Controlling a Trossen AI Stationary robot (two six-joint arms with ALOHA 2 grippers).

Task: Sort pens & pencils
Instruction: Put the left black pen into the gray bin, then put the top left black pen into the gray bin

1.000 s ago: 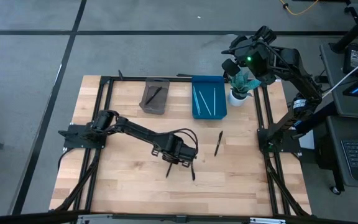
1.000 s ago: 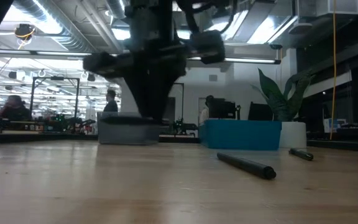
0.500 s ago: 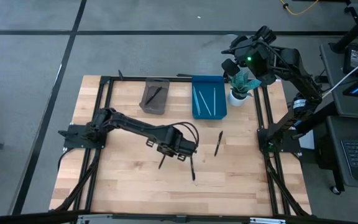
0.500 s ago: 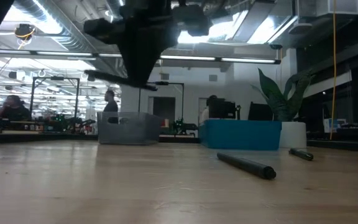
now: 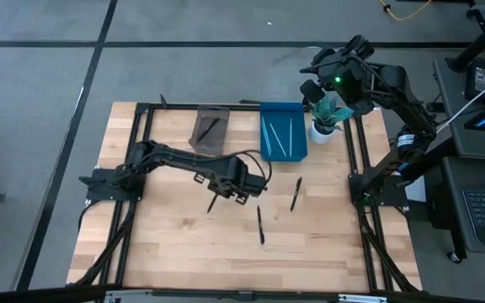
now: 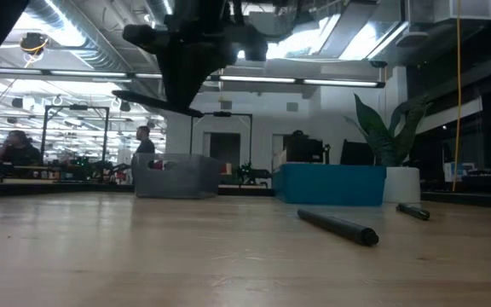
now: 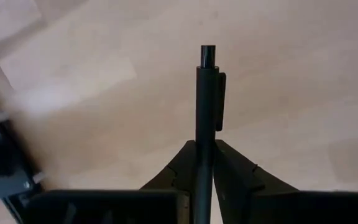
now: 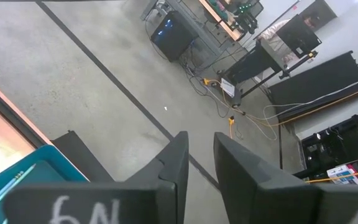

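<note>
Underneath everything lies a pale wooden table (image 5: 167,244) of butcher-block planks, framed by black rails and standing on a grey concrete floor crossed by dark lines. From the low view the room beyond is a bright workshop with ceiling strip lights, desks, and people (image 6: 145,145) far off. Taking the blue tray (image 5: 282,150) as the landmark: it sits at the table's far edge with light pencils (image 5: 278,132) lying in it; a grey bin (image 5: 210,130) stands beside it on the left-arm side, holding a dark pen (image 5: 210,127); a white pot with a green plant (image 5: 326,119) stands just beside it on the other side. Nearer the camera than the tray, two dark pens rest on the wood, one (image 5: 295,193) close below the tray's corner and another (image 5: 259,225) further out.

The left gripper (image 5: 222,190) hangs above the table below the gap between bin and tray, its fingers (image 7: 182,163) pinched tight on a black clip pen (image 7: 206,99) that juts forward. A second ago this gripper was lower over the wood and nearer the loose pen; it has risen and swung toward the grey bin, carrying its pen along. The right gripper (image 8: 201,163) waits high beyond the plant, fingers slightly parted and empty, unmoved.
</note>
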